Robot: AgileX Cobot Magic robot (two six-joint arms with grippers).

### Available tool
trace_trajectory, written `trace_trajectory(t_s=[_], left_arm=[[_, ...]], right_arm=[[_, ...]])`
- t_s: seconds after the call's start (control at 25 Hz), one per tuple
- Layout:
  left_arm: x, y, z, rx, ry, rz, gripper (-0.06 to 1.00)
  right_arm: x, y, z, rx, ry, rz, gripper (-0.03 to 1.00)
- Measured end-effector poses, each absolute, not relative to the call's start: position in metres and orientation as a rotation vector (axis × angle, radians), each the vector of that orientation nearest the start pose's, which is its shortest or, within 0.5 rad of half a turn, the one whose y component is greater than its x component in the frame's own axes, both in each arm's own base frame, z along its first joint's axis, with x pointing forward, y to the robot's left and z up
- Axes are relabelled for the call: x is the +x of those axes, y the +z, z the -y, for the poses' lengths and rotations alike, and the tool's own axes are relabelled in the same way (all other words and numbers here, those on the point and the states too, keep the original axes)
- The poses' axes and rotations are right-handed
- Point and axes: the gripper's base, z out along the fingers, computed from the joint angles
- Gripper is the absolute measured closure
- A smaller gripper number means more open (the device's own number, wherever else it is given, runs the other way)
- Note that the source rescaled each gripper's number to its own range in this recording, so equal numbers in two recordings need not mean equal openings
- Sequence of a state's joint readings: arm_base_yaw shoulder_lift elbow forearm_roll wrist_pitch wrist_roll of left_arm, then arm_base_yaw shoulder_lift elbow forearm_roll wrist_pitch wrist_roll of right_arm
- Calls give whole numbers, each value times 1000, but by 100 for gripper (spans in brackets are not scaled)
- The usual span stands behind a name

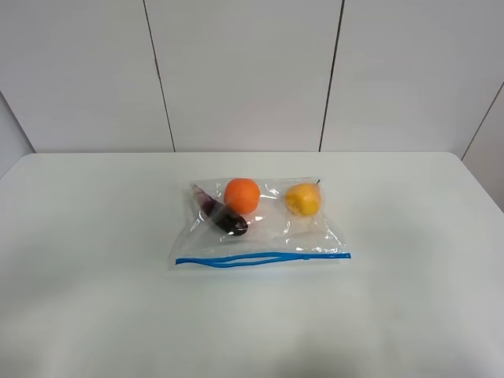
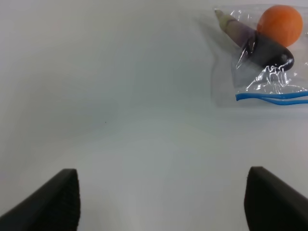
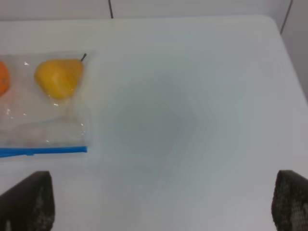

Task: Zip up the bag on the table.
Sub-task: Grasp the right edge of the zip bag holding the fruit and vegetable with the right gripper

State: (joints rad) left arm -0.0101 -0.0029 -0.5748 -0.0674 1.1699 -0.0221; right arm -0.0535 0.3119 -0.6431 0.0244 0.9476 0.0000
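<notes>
White bench (image 1: pixel 94 236) holds the bag (image 1: pixel 272 228), zipper strip (image 1: pixel 260 258) running nine-to-three; left gripper (image 2: pixel 161 187) and right gripper (image 3: pixel 164 192), both spread and empty, face opposite ends.

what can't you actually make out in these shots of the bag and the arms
Exterior high: both arms are out of frame; any slider on the zipper is too small to find.
Left wrist: the bag runs off the frame edge, hiding the pear; the left gripper shows only jaw tips.
Right wrist: the frame edge cuts the orange and leaves out the eggplant; the right gripper shows only jaw tips.
</notes>
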Motion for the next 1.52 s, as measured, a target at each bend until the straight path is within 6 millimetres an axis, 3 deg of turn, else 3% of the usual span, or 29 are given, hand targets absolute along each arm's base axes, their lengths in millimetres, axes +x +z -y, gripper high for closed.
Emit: trace_trajectory(t_s=[0.12, 0.32, 0.4, 0.52, 0.76, 1.0, 1.32, 1.52], left_arm=[[-19, 289, 5, -2, -100, -2075, -6], [-19, 289, 5, -2, -100, -2075, -6], [-19, 289, 5, -2, -100, -2075, -6], [-19, 289, 5, -2, -100, -2075, -6], [-19, 289, 5, -2, -100, -2075, -6], [-19, 289, 5, -2, -100, -2075, -6], [-19, 289, 5, -2, -100, -2075, -6], [-19, 289, 5, -2, -100, -2075, -6]], right_arm=[[79, 336, -1, 74, 60, -2189, -1], [153, 330, -5, 75, 181, -2417, -1], [182, 317, -7, 69, 238, -2503, -1], [223, 281, -14, 44, 380, -2644, -1], [272, 222, -18, 39, 825, -2683, -1], [290, 177, 4, 66, 987, -2694, -1], [302, 122, 2, 88, 1145, -2737, -1], [310, 101, 2, 96, 1218, -2741, -1]])
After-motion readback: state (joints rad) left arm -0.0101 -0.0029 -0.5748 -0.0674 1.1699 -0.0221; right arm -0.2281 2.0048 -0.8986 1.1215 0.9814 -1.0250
